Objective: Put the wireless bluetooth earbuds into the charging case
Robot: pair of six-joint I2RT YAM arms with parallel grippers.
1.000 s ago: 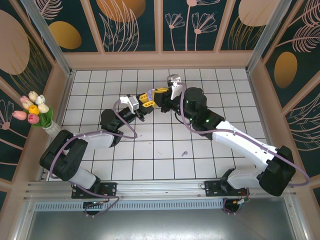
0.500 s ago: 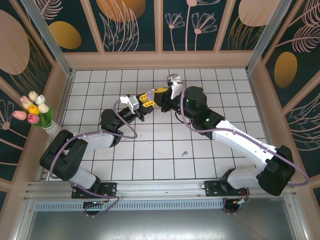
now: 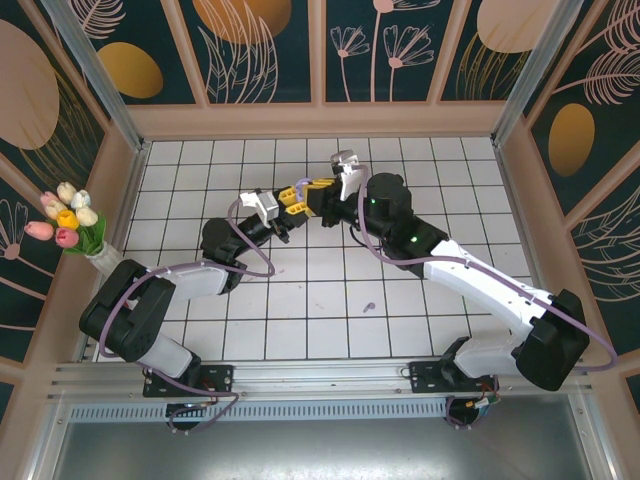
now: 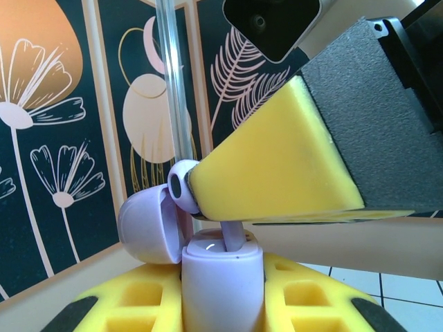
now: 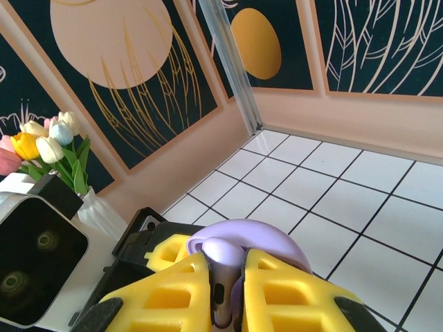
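Top view: both arms reached to about 12 o'clock of the tiled table point(image 3: 330, 330) centre and met there, held above the tiles. The left arm came in from 8 o'clock and the right from 4 o'clock.

Left gripper point(image 4: 221, 308): fingers were closed on the charging case point(image 4: 221, 283), one yellow pad on each side. The case, pale purple, stood upright in the left wrist view. Its lid point(image 4: 147, 227) was open, hinged back at 10 o'clock of the body.

Right gripper point(image 5: 226, 266): fingers were closed on one earbud point(image 4: 181, 188), pale purple, pinched between the two yellow pads. In the left wrist view its upper finger entered from 2 o'clock. The earbud's head sat at that finger's tip, at 11 o'clock of the case mouth, just beside the lid. The stem pointed down into the open top of the case. Its end was at or just inside the rim; depth of seating could not be told.

Right wrist view: the left wrist camera point(image 5: 34, 266) was at 8 o'clock and the tulips point(image 5: 41, 145) at 9 o'clock.

Small purple speck point(image 3: 368, 307) lay on a tile at 5 o'clock of the grippers, well apart from them, too small to identify.
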